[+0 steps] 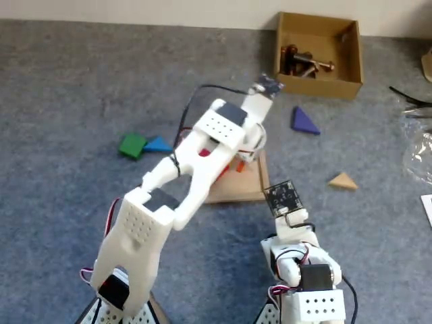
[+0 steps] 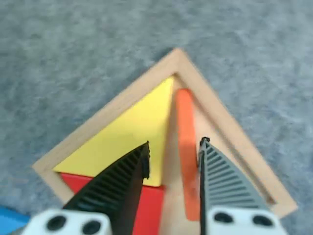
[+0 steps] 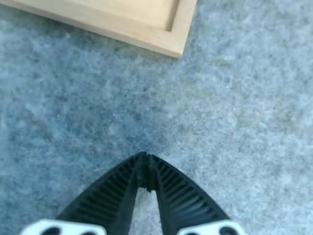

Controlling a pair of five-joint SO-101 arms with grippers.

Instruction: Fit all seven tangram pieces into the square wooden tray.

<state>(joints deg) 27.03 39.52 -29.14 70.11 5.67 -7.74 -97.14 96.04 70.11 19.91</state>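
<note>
The left gripper [image 2: 173, 147] hangs open over the wooden tray [image 2: 122, 104]. An orange piece [image 2: 185, 127] lies between its fingers, with a yellow triangle [image 2: 132, 132] at ten o'clock and a red piece [image 2: 77, 183] at seven.

a workroom: grey carpet [image 1: 67, 81], cardboard parts box [image 1: 316, 86].

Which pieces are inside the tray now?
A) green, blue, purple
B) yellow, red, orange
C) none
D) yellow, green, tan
B: the left wrist view shows the yellow piece, red piece and orange piece lying within the tray frame.
</note>
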